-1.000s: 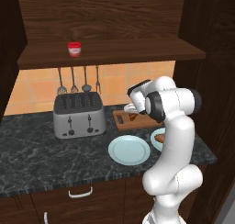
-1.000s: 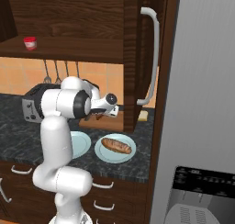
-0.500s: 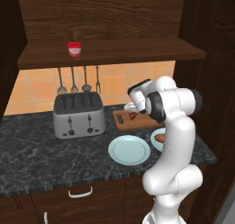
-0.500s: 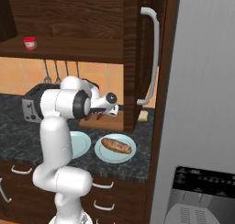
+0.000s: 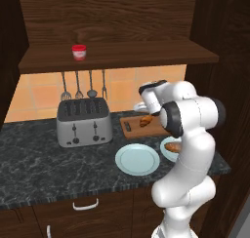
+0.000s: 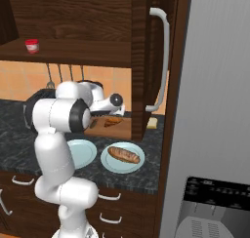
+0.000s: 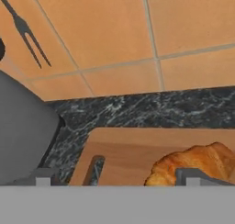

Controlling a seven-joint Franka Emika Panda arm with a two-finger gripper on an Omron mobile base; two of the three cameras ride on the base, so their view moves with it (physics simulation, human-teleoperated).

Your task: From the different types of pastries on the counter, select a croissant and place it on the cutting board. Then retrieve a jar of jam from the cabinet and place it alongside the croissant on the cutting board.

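Hand view: my jaws [image 7: 114,181] have just spread apart, leaving the croissant [image 7: 197,165] on the cutting board [image 7: 124,149]; jar of jam [image 5: 78,52] next, I judge.

You see an orange tiled wall [image 5: 122,86] with hanging utensils [image 5: 83,83], a toaster [image 5: 83,121], and a grey fridge [image 6: 215,110] at right.

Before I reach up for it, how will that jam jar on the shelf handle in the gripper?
The jam jar looks squat and stands upright, so it probably won't tip easily. Its sides look smooth and round, so it may slip or twist between flat fingers. It looks narrow enough for the open gripper, which now sits over the croissant.
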